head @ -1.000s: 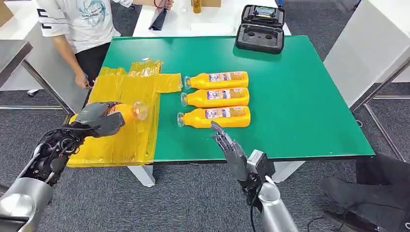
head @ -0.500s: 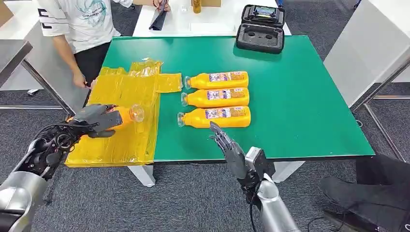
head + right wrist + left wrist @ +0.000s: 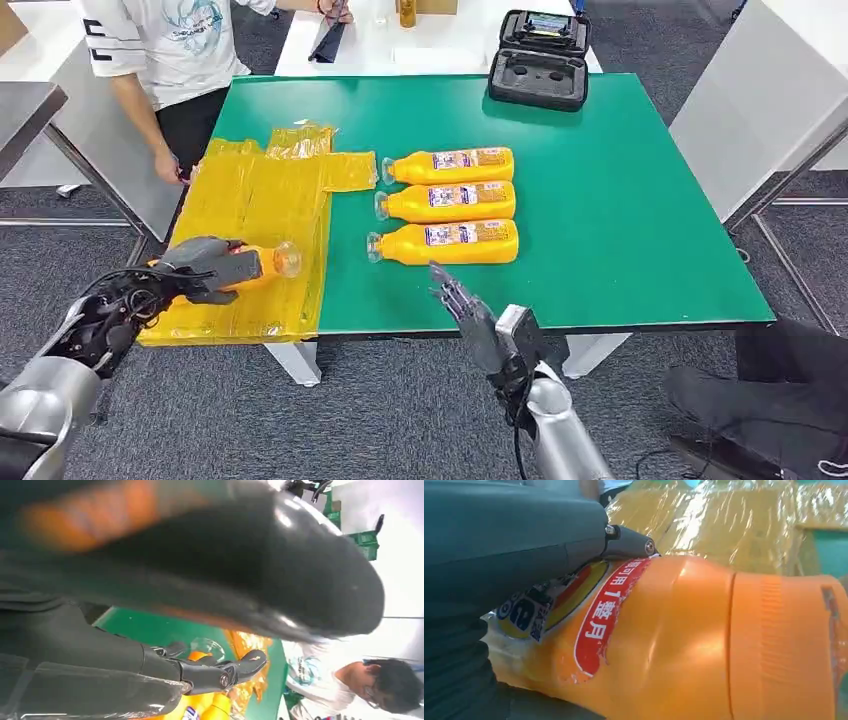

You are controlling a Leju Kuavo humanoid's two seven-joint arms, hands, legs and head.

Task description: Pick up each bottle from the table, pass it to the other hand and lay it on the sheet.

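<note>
Orange plastic filled the left hand (image 3: pixel 205 268), which gripped a bottle (image 3: pixel 262 266) lying sideways low over the yellow sheet (image 3: pixel 255 205) at the near left corner of the green counter (image 3: pixel 620 200). The bottle's clear cap end pointed toward the middle of the counter. From the left wrist camera, dark fingers (image 3: pixel 626 542) pressed against the bottle's printed label, with crinkled sheet behind it.

Three more bottles (image 3: pixel 445 203) lay side by side just beyond the sheet's right edge, caps toward the sheet, parallel to the counter's near edge. The right hand (image 3: pixel 470 315) hung just in front of the near edge, below the nearest of the three, holding nothing, its fingers straight and slightly apart.

A black case (image 3: pixel 540 60) sat open at the far edge. A person (image 3: pixel 165 45) in a white shirt stood at the far left corner, one hand down beside the sheet's left edge.
</note>
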